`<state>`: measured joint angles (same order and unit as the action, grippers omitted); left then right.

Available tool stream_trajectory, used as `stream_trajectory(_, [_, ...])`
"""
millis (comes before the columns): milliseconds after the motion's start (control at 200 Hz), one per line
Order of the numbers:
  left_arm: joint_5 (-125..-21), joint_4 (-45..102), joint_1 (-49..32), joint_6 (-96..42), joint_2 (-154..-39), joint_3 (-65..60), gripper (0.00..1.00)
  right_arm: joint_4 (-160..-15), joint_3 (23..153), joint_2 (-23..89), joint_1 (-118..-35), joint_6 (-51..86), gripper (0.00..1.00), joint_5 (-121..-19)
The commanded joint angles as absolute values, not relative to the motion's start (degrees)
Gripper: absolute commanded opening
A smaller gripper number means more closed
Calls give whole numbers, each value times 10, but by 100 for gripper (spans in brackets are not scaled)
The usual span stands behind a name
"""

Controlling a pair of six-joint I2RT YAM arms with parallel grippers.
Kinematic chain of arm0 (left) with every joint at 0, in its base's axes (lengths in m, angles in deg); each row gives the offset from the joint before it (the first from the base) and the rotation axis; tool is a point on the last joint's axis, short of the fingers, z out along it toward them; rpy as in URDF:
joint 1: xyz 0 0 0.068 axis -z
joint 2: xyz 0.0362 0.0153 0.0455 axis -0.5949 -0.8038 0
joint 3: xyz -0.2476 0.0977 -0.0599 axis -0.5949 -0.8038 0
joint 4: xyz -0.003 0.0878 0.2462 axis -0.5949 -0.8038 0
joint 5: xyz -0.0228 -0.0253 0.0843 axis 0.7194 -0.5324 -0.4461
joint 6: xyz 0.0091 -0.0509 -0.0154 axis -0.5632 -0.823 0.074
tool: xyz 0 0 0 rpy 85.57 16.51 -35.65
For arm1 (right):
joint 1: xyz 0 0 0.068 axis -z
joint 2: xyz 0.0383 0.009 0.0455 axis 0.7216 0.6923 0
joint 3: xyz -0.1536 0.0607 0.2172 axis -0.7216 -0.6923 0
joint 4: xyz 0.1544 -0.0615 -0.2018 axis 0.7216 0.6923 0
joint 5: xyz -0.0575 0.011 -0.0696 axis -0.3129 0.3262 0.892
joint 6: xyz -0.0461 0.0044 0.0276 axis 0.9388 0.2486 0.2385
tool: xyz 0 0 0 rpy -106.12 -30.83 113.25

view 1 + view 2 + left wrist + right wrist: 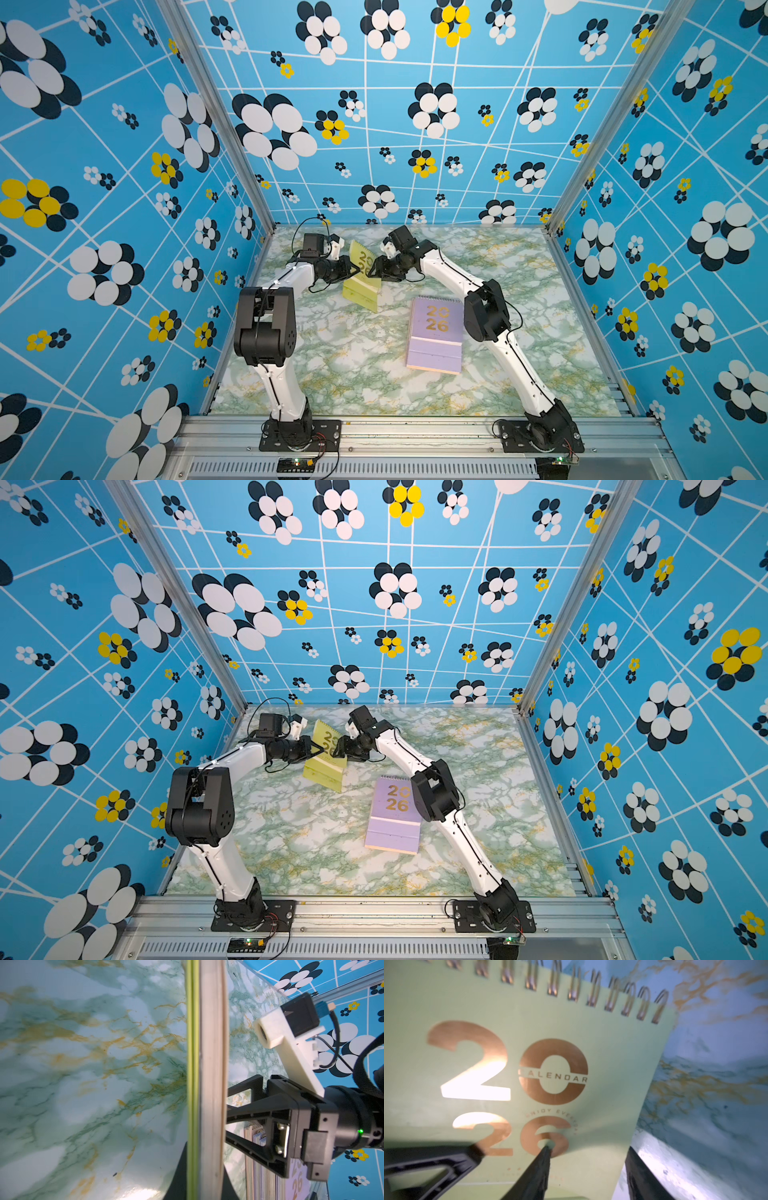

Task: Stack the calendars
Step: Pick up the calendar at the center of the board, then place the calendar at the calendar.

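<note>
Yellow-green calendar (492,1014) is tilting up at the back of the surface (332,374): left fingers (178,1180) are clamping its edge, right fingers (259,1108) are hovering spread by its cover. I'm aiming to level it, squaring spirals over the lilac-topped stack (436,328).

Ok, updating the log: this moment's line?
yellow-green calendar tilted | left gripper shut on it | right gripper open | lilac-topped stack flat

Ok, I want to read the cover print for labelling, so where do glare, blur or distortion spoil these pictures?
Right wrist view: glare whitens two gold digits on the yellow-green calendar, spiral binding blurred. Left wrist view: its edge is close and soft, marble table hazy. Both top views: walls bowed by the wide lens, yet the lilac calendar reads cleanly.
</note>
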<state>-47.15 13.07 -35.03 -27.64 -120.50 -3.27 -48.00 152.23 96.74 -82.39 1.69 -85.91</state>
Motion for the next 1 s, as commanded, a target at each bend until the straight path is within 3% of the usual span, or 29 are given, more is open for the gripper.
stream_trajectory(0, [-393,126,-331,-267,-1195,-25,0,-535,1486,936,-843,35,58,-860])
stream_trajectory(155, [-352,160,-343,-290,-1168,-24,0,-589,1387,849,-824,37,58,-847])
stream_trajectory(365, [-243,352,-345,-395,-1115,-68,0,-696,1188,666,-779,50,59,-853])
stream_trajectory(580, [-215,431,-337,-444,-1077,-93,0,-818,987,515,-730,29,61,-878])
stream_trajectory(770, [-197,475,-325,-468,-1065,-103,0,-957,884,465,-708,0,60,-946])
stream_trajectory(994, [-165,684,-321,-619,-1089,-136,0,-1069,837,461,-709,-34,60,-994])
